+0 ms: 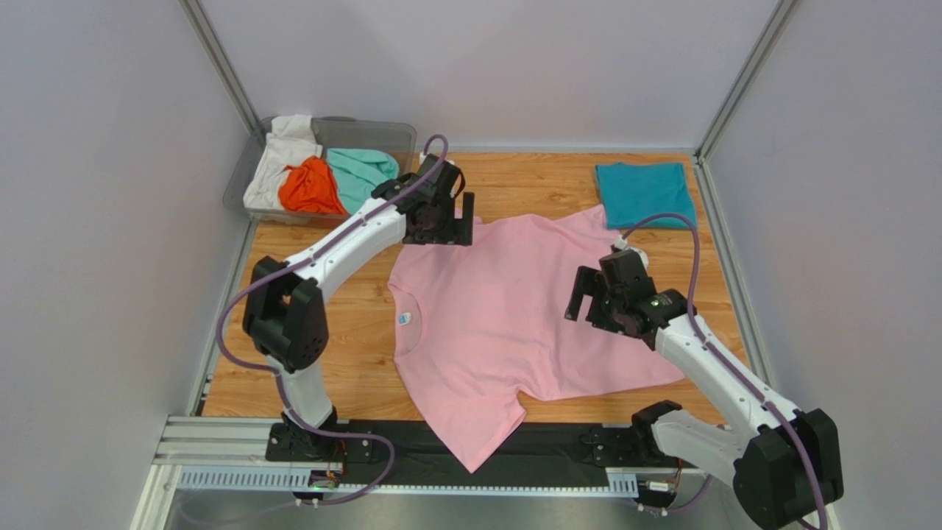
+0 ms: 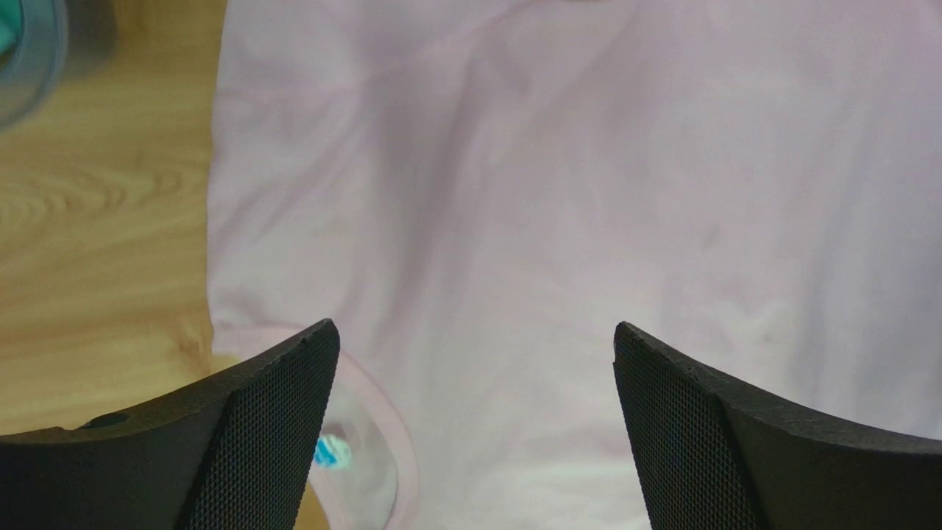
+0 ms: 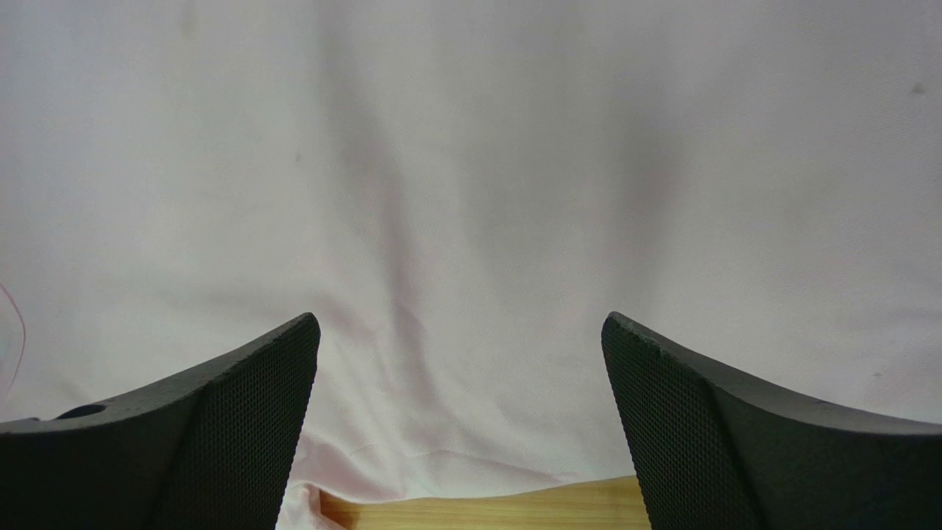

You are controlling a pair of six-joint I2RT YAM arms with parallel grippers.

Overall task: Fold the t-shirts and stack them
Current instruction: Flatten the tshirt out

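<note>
The pink tee (image 1: 509, 309) lies spread flat on the bench (image 1: 343, 331), with its neck to the left and its hem to the right. Its small blue label (image 1: 404, 318) shows inside the collar. The near sleeve of the pink tee reaches over the near edge of the bench. The left tool (image 1: 462, 221) hangs over the far sleeve of the pink tee, its jaws wide apart and holding nothing. The right tool (image 1: 577, 294) hangs over the right part of the pink tee, near the hem, also wide apart and with nothing between the jaws. A folded teal tee (image 1: 645, 193) lies just beside the far right corner of the pink tee; I cannot tell if they touch. Beyond the far left corner of the pink tee stands a bin (image 1: 387, 135) with a white tee (image 1: 276, 160), an orange tee (image 1: 310, 188) and a mint tee (image 1: 363, 171) inside.
</note>
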